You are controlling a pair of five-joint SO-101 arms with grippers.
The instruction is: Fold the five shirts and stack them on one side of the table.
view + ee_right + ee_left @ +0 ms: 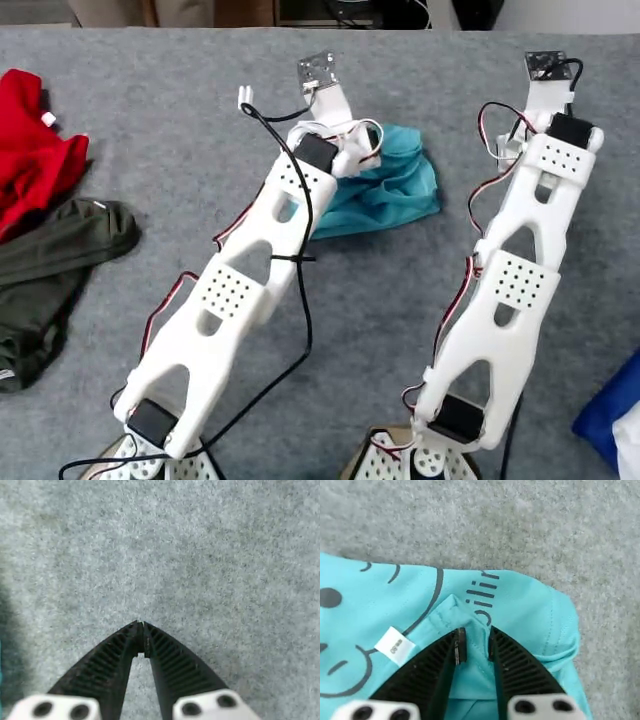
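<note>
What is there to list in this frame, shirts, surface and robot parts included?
teal shirt: one, teal with dark print, crumpled mid-table under the left arm's end
label: one, white, sewn on the teal shirt
red shirt: one, red, bunched at the table's far left edge
dark green shirt: one, dark olive green, heaped just nearer than the red one
blue cloth: one, blue with white beside it, at the right edge by the right arm's base; cannot tell whether it is a shirt
table: one, grey felt-like top
left arm: one, white
right arm: one, white
left gripper: black fingers, closing on a teal fold
right gripper: black fingers, shut over bare table
</note>
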